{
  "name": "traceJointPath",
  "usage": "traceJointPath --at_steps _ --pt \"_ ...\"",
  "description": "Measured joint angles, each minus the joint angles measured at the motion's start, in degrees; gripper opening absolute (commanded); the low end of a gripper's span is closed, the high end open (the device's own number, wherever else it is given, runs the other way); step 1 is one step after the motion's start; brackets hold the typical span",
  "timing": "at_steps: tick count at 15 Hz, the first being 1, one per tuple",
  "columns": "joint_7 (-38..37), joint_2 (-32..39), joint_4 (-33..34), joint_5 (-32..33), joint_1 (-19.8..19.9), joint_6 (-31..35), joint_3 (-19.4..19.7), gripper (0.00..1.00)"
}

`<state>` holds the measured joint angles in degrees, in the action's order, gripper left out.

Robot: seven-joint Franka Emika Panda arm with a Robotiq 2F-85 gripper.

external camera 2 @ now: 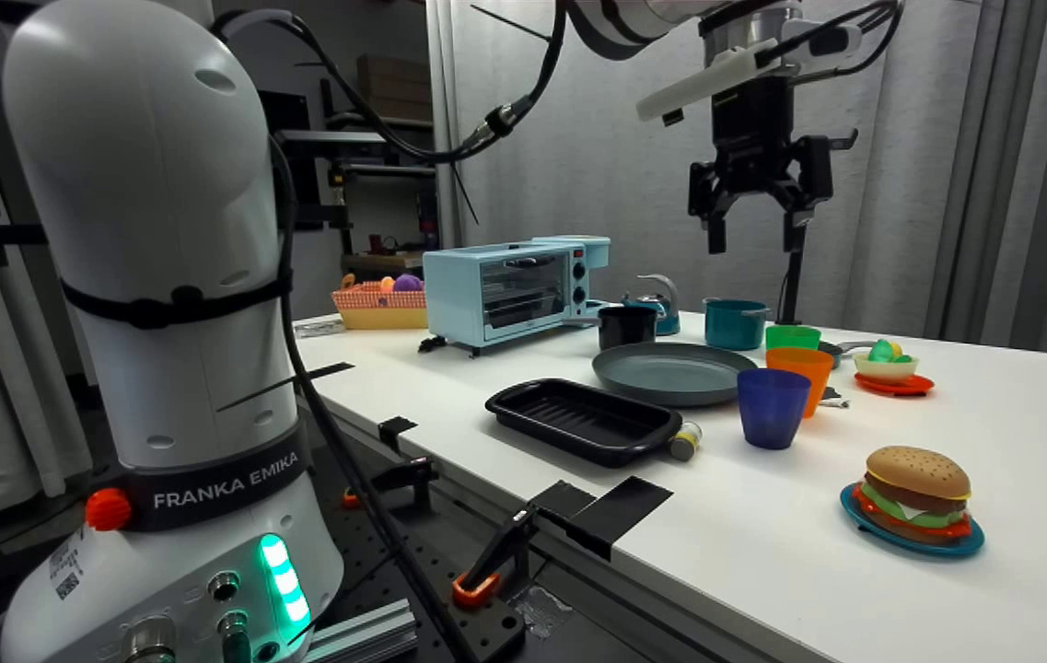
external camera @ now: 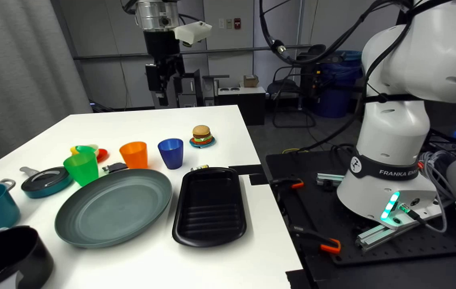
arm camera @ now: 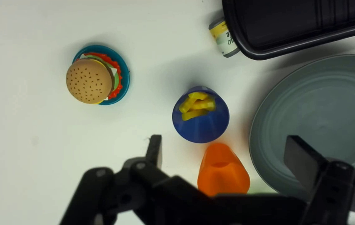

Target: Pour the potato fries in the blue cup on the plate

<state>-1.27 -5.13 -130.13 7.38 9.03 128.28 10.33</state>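
The blue cup [external camera: 171,154] stands upright on the white table in both exterior views [external camera 2: 770,412]. In the wrist view, the blue cup [arm camera: 204,128] holds several yellow potato fries [arm camera: 198,104]. The cup's wall hides them in an exterior view. The large grey-green plate [external camera: 113,208] lies flat near the cup and also shows in the other views [external camera 2: 675,368] [arm camera: 318,115]. No fries show on it. My gripper [external camera: 170,92] is open and empty, high above the table, with its fingers [external camera 2: 756,239] pointing down. In the wrist view, the fingers [arm camera: 224,139] are wide apart, and the blue cup lies ahead of them.
An orange cup [arm camera: 222,172] stands close beside the blue cup; a green cup [external camera: 81,167] is beyond it. A black tray [external camera: 210,206] and a small can [arm camera: 224,37] lie near the plate. A toy burger [external camera 2: 915,497] sits on a saucer. Pots [external camera 2: 733,324] and a toy oven [external camera 2: 514,290] stand farther off.
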Motion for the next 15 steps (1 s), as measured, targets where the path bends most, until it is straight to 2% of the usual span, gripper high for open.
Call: traceJointPath --at_steps 6,11,15 --pt "-1.06 0.21 -0.04 0.89 0.09 0.0 0.0 1.0" --pt "-6.23 1.78 1.08 4.18 1.74 0.0 0.33 1.0" --pt "-8.57 4.34 3.32 4.39 2.54 -0.03 1.06 1.0"
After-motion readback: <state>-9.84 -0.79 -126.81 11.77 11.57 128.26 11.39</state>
